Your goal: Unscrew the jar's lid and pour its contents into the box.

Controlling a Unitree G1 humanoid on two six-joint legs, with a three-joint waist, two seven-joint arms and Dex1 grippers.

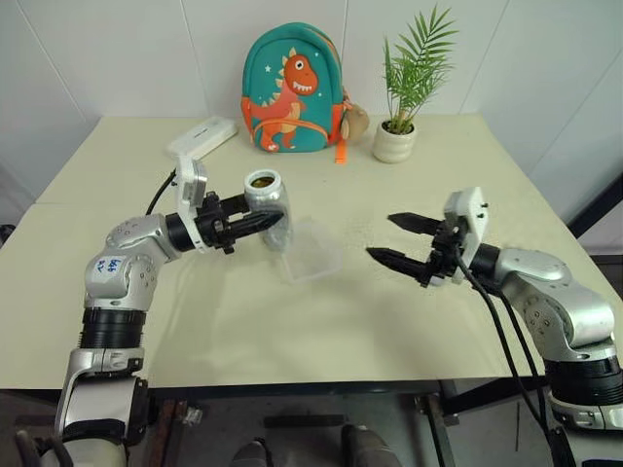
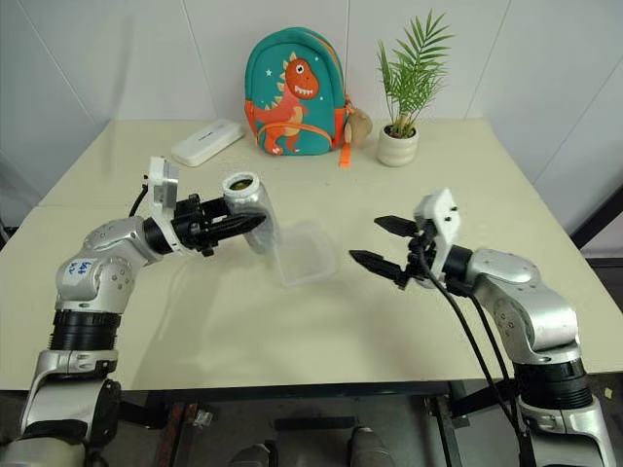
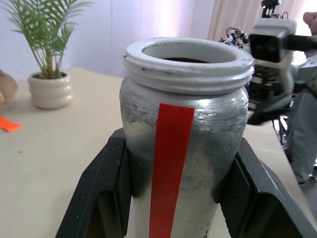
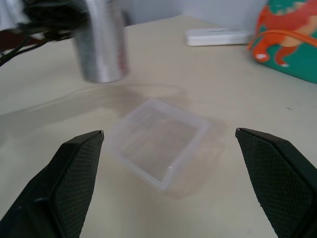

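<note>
The jar (image 1: pixel 267 206) is held above the counter (image 1: pixel 243 321), just beside the box (image 1: pixel 310 250), clamped in the left pincer (image 1: pixel 255 223). Its lid is off: the threaded mouth is bare, with something dark inside. So the unscrewing looks done and the pouring is left; the box looks empty. The jar's long axis stands near upright, mouth up, leaning slightly. The right pincer (image 1: pixel 397 239) hangs past the box, fingers wide apart, holding nothing.
</note>
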